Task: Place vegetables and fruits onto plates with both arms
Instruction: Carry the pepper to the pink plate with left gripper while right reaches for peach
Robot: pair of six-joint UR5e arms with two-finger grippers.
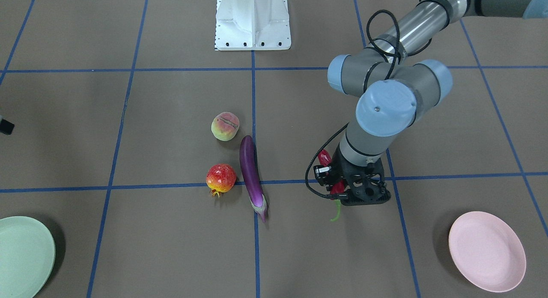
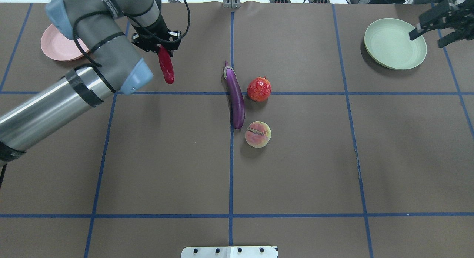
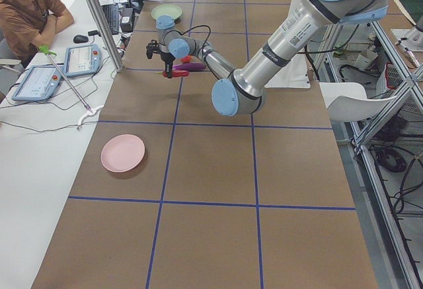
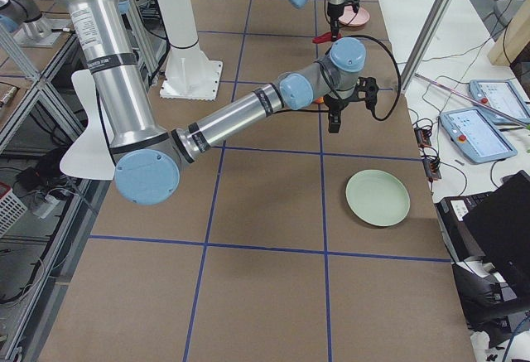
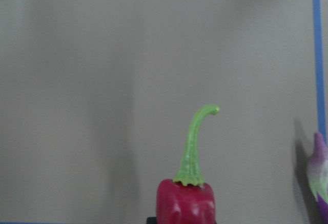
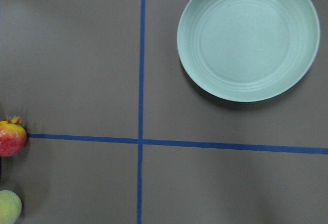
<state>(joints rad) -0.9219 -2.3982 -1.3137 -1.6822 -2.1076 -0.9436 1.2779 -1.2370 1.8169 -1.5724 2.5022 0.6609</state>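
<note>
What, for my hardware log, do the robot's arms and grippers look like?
The left arm and right arm are jointed tubes: silver links, grey joints, light blue caps. Black cables loop along the left wrist; black bands ring its silver link. The left gripper and right gripper are black.

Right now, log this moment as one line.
left fingers: shut on chili | right fingers: open, near green plate | eggplant, peach, pomegranate: on table | pink plate: bare

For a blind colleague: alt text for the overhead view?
The left gripper holds a red chili; the pink plate sits partly behind its arm. An eggplant, pomegranate and peach lie at centre; the open right gripper hangs near the green plate.
</note>
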